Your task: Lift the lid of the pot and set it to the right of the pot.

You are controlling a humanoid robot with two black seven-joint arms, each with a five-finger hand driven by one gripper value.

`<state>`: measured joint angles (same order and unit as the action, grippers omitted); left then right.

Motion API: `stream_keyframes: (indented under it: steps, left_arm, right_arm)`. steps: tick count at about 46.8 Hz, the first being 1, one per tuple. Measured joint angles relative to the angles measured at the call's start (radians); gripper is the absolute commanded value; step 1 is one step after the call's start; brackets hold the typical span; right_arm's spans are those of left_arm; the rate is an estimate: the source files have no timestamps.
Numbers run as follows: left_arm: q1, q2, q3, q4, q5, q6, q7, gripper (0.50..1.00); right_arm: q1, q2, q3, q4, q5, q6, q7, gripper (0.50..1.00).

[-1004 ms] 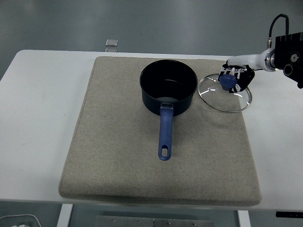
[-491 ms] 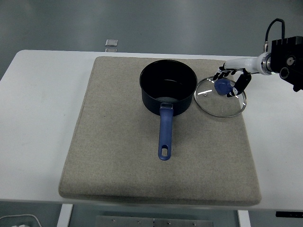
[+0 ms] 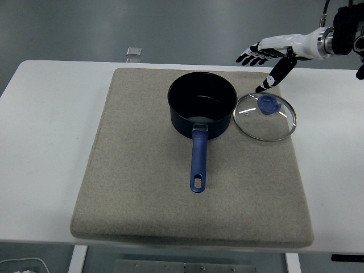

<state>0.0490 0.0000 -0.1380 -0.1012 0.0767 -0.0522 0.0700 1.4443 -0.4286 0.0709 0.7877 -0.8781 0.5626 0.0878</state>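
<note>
A white desk (image 3: 51,142) stands before a grey-green floor, and most of its top is covered by a square beige felt mat (image 3: 142,210). On the mat sits the dark blue saucepan with the long blue handle (image 3: 202,105), open at the top, its handle pointing back toward the desk's near edge.

What has just changed is the grip. Half a second ago the robot's right hand (image 3: 267,54) was closed over the knob; now it has let go and risen up and back from the pan, fingers spread apart and holding nothing (the thumb hangs down, clear of the knob). The round glass lid with the blue knob (image 3: 265,116) lies flat on the mat just to the right of the saucepan, its rim close beside the pan wall; I cannot tell whether they touch.

To my eye the task's placement is done: lid off, resting right of the pot. Only the arm's retreat appears left. The left arm is nowhere to be seen.
</note>
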Motion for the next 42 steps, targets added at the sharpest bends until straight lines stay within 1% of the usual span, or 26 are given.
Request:
stream_keyframes:
  steps: [8,14,21,29,38,42]
  left_arm:
    - [0.0,0.0,0.0,0.0,0.0,0.0,0.0,1.0]
    - [0.0,0.0,0.0,0.0,0.0,0.0,0.0,1.0]
    - [0.0,0.0,0.0,0.0,0.0,0.0,0.0,1.0]
    - [0.0,0.0,0.0,0.0,0.0,0.0,0.0,1.0]
    - [0.0,0.0,0.0,0.0,0.0,0.0,0.001,1.0]
    - [0.0,0.0,0.0,0.0,0.0,0.0,0.0,1.0]
  right_arm:
    - [-0.003,0.008,0.005,-0.009,0.207,-0.005,-0.001,0.903]
    - [-0.018,0.014,0.006,-0.018,0.392,-0.013,-0.001,0.903]
    - [-0.045,0.022,0.006,-0.07,0.59,-0.015,-0.002,0.903]
    - [-0.079,0.047,0.006,-0.149,0.738,-0.012,-0.002,0.903]
    - [-0.122,0.06,0.006,-0.208,0.898,-0.014,-0.01,0.903]
    - [-0.135,0.09,0.007,-0.24,0.96,-0.015,-0.011,0.903]
